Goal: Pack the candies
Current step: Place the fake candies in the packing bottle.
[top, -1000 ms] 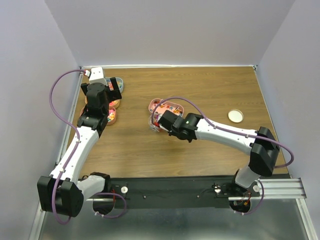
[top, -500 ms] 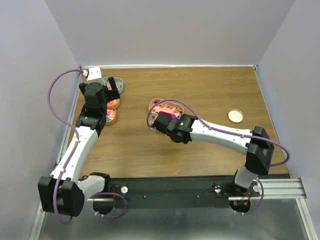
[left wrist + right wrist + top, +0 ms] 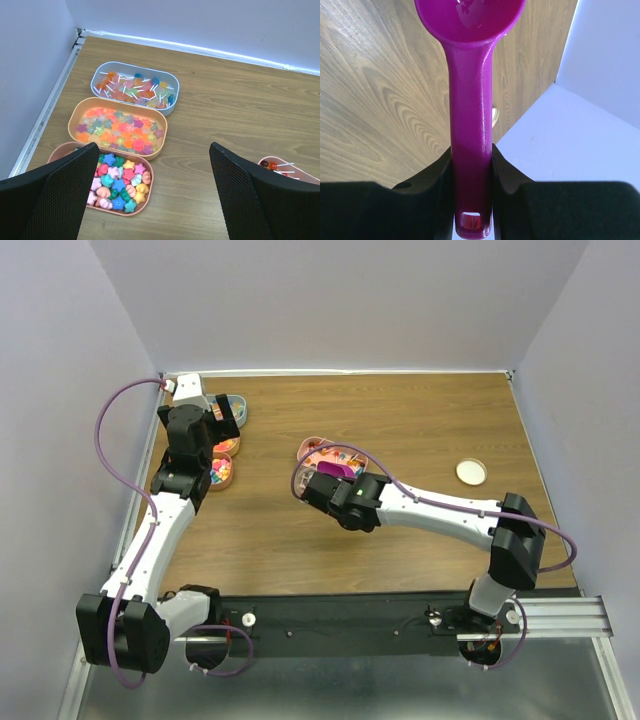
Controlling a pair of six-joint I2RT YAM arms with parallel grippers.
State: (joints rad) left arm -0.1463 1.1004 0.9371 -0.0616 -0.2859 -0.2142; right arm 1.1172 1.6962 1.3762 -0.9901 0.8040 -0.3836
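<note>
- While the left gripper (image 3: 152, 167) hung over the table (image 3: 225, 90), its jaws stood spread wide with nothing between them, above the near side of the orange tray (image 3: 75, 120).
- That orange tray held flat candies (image 3: 120, 131) in pink, orange, green and purple, filling it in a single layer.
- A grey tray (image 3: 97, 72) lay just behind the orange tray, toward the back wall, and it held small lollipops with white sticks.
- A pink tray (image 3: 60, 150) lay just in front of the orange tray, partly hidden by the left finger (image 3: 55, 200), and it was full of star and shell sweets in blue, green, yellow and pink.
- A second pink tray (image 3: 305, 447) sat well to the right of the orange tray, near the middle of the table, with more candies inside.
- The right gripper (image 3: 470, 165) was also well to the right of the orange tray, at the near edge of that second pink tray.
- Its jaws pinched the handle of a magenta scoop (image 3: 469, 100), one finger on each side of it.
- The scoop's bowl pointed away from the wrist; whether it carried anything could not be told.
- A round cream lid (image 3: 471, 472) lay alone, far to the right of the orange tray.
</note>
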